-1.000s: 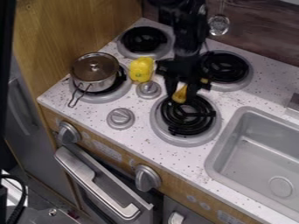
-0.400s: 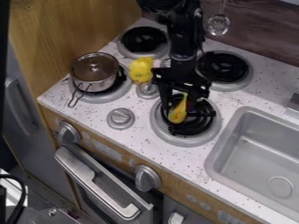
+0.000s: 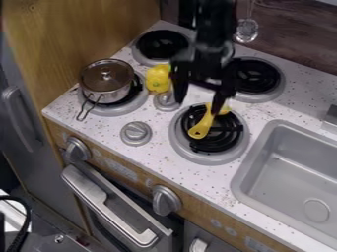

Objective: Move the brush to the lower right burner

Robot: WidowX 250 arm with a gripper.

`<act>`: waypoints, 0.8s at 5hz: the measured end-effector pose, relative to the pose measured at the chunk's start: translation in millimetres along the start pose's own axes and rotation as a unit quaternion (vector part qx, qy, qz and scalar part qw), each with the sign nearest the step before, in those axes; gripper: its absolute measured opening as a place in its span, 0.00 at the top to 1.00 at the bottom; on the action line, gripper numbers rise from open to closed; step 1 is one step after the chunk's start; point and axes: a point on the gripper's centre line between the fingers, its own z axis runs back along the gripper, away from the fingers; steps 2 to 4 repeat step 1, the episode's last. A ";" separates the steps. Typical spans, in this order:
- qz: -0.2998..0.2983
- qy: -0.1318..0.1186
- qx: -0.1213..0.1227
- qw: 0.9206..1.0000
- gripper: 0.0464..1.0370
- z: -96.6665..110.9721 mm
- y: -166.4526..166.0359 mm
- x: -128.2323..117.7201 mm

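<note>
Gripper (image 3: 199, 105) over the back part of the lower right burner (image 3: 176, 142), jaws spread wide, nothing clamped. One finger is by the upper knob (image 3: 164, 102), the other overlaps the brush's upper end in view; can't tell if it touches. Yellow brush (image 3: 203, 125) lies slantwise on that burner's black coils, near end toward lower left. Lidded pot (image 3: 107, 83) on lower left burner (image 3: 125, 110), yellow pepper (image 3: 158, 78) just beside it, sink (image 3: 289, 172) at right.
</note>
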 end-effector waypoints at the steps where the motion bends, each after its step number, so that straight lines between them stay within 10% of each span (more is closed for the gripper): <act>1: 0.004 -0.017 -0.009 1.000 0.04 16.3 -3.3 -1.2; 4: 0.004 -0.017 -0.009 1.000 0.04 16.3 -3.3 -1.2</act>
